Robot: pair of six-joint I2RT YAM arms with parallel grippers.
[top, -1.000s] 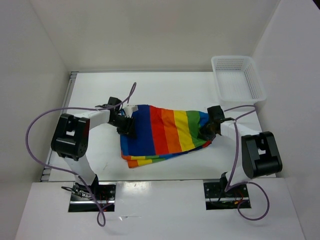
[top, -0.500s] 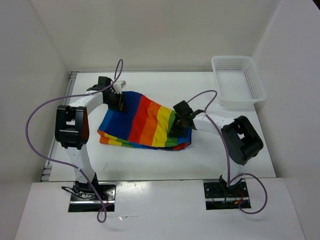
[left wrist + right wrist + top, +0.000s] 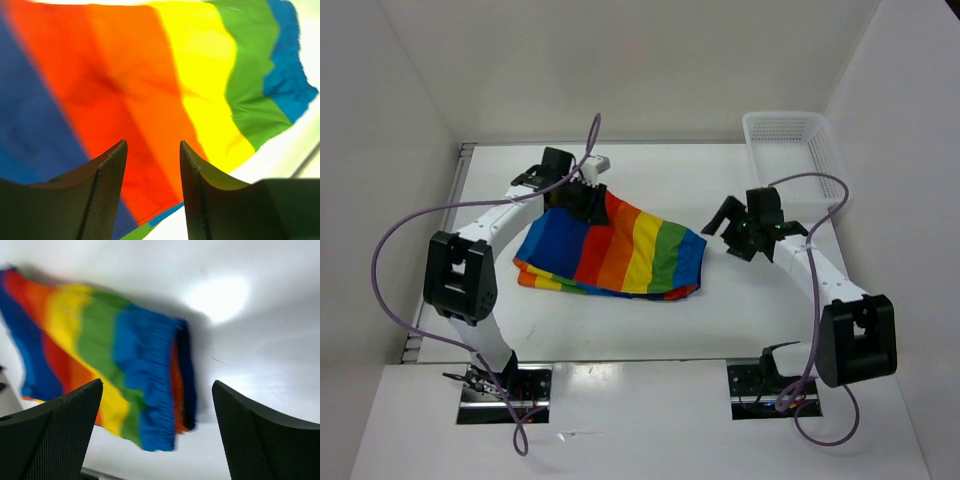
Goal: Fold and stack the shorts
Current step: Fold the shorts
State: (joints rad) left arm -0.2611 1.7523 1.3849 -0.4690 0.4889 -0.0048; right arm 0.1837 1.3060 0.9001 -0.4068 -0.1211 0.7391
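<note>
on the white table [image 3: 740, 320], a little left of centre, the shorts [image 3: 620, 250] lay flat and folded over, with a second layer of stripes peeping out along the near edge (blue at the left, then red, orange, yellow, green and blue again at the right). just right of their right-hand edge the right gripper [image 3: 731, 231] hung clear of the cloth, its jaws spread wide with nothing between them; its wrist view looked down on the blue hem and bare table. farther back, the left gripper [image 3: 586, 198] sat over the far edge of the shorts, jaws parted by a modest gap with no fabric caught in it. at the far right corner stood a white mesh basket [image 3: 832, 165].
</note>
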